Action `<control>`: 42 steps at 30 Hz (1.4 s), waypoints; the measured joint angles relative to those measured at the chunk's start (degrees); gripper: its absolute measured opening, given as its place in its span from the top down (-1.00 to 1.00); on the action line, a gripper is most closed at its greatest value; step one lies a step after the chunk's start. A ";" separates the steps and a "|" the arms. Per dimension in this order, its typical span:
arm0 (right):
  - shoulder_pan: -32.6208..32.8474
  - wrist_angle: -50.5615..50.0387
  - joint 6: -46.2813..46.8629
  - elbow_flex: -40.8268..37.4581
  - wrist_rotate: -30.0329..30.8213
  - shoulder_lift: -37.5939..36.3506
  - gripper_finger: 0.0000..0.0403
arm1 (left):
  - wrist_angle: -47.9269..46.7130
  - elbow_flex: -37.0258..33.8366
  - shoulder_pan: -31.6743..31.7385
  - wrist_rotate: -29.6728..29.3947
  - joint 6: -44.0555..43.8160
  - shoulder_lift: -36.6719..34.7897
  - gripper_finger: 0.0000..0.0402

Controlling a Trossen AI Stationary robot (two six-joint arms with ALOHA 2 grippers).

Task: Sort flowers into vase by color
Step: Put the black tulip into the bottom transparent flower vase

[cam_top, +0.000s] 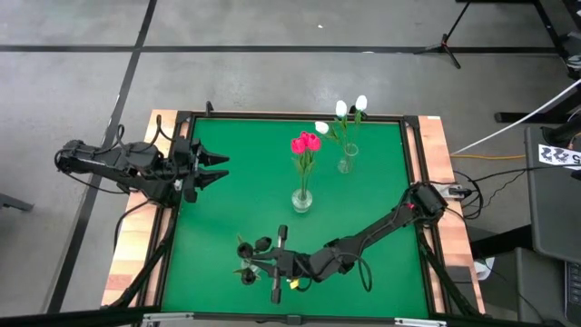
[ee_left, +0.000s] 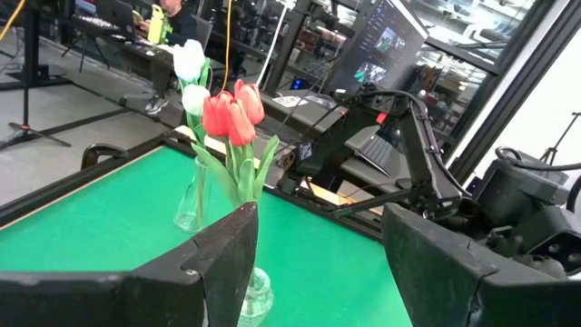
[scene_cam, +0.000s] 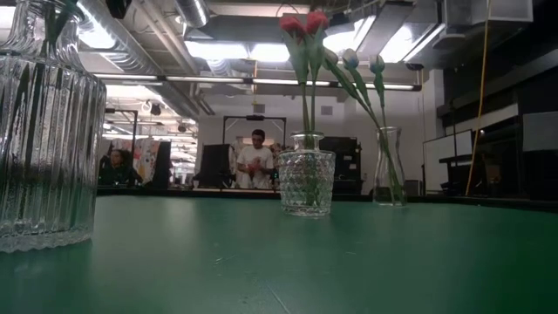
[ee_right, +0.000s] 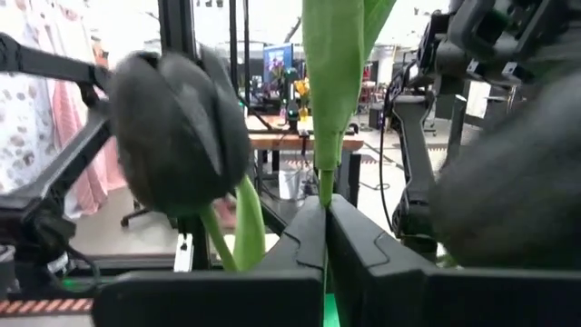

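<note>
Red flowers (cam_top: 306, 143) stand in a small glass vase (cam_top: 301, 198) at mid-table, and white flowers (cam_top: 341, 109) in a slim vase (cam_top: 346, 163) behind it. Near the front edge, dark flowers (cam_top: 247, 247) cluster around my right gripper (cam_top: 259, 266), which is shut on a green stem. The right wrist view shows two dark heads (ee_right: 177, 127), one on each side of the fingers. A ribbed glass vase (scene_cam: 39, 148) stands close in the low view, with green stems in its neck. My left gripper (cam_top: 213, 171) hangs open at the table's left edge. My right gripper pinches a green stem (ee_right: 324, 186) of a dark flower between its two fingers (ee_right: 363, 245). The fingers come in about level from the table's right side and lie across the stem. The stem rises upright above them; its lower part is hidden by the fingers.
Open green mat (cam_top: 227, 218) lies between the left arm and the vases. The table has a wooden rim (cam_top: 436, 154). People stand in the room beyond the far edge.
</note>
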 joint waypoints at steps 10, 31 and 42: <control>-0.74 -1.70 -0.08 -0.02 -0.89 0.00 1.00 | 0.02 0.00 0.00 0.00 -0.87 0.00 -0.15; -0.79 -7.75 3.12 -0.02 -2.17 0.00 0.84 | 0.02 0.00 0.02 -0.02 0.22 0.04 -0.15; -0.79 -8.03 3.25 -0.02 -2.50 -0.02 0.55 | 0.02 0.00 0.00 -0.02 0.22 0.04 -0.15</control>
